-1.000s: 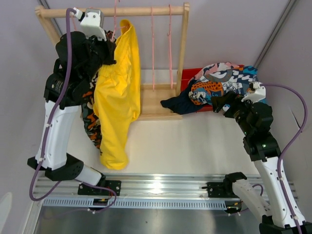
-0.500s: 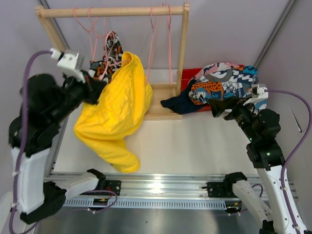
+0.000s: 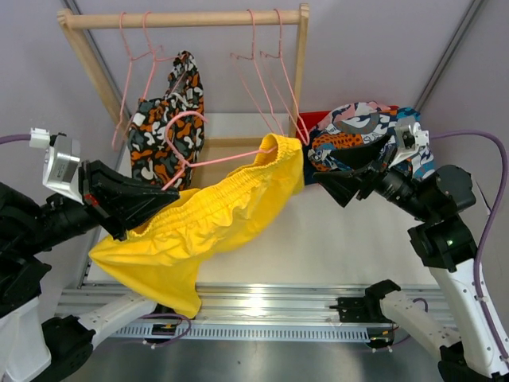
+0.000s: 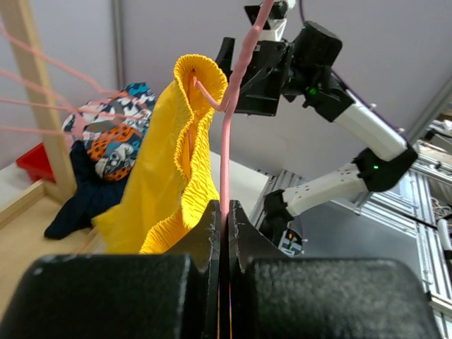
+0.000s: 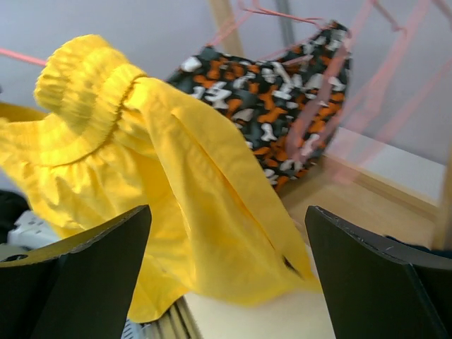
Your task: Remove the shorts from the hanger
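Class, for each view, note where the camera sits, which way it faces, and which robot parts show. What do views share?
Top external: above and behind, looking down; left arm, right arm, rack, yellow shorts.
Left wrist: behind the left gripper, shut on the pink hanger, facing the right arm.
Right wrist: behind the open right gripper, facing the camouflage shorts.
Shared: yellow shorts, all three.

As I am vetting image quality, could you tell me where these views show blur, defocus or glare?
Right wrist view: the pink wire hangers and the orange-black-white camouflage fabric shorts look soft and smeared. Left wrist view: the left gripper is defocused, the plain yellow fabric shorts sharp. Top external view: bright glare on the silver metal rail.
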You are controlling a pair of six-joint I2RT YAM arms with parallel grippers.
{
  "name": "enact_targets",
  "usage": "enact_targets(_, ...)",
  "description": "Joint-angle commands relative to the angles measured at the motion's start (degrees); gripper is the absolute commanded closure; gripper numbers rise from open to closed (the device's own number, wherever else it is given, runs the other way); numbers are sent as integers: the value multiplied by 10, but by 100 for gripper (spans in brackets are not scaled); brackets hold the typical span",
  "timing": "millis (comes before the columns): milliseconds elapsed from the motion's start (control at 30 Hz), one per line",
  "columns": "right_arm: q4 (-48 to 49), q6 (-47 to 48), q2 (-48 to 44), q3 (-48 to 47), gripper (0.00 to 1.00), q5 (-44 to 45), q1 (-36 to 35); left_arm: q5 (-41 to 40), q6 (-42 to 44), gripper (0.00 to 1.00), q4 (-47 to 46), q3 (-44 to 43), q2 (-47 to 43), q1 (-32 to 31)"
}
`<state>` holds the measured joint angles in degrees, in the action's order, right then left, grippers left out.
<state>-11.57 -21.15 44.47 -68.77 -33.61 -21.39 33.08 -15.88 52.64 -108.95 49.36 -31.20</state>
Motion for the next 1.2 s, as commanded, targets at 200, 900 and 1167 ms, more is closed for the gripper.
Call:
enact_targets(200, -21, 37, 15, -43, 1, 65, -125, 26, -35, 100, -87, -67, 45, -5)
enact_targets(900, 78, 68, 33, -18, 100, 432, -126, -5, -12, 100, -52, -29, 35, -5)
enact_targets(1167, 34, -34, 74, -55, 100, 354, 38, -31, -2, 100, -35, -18, 34, -5)
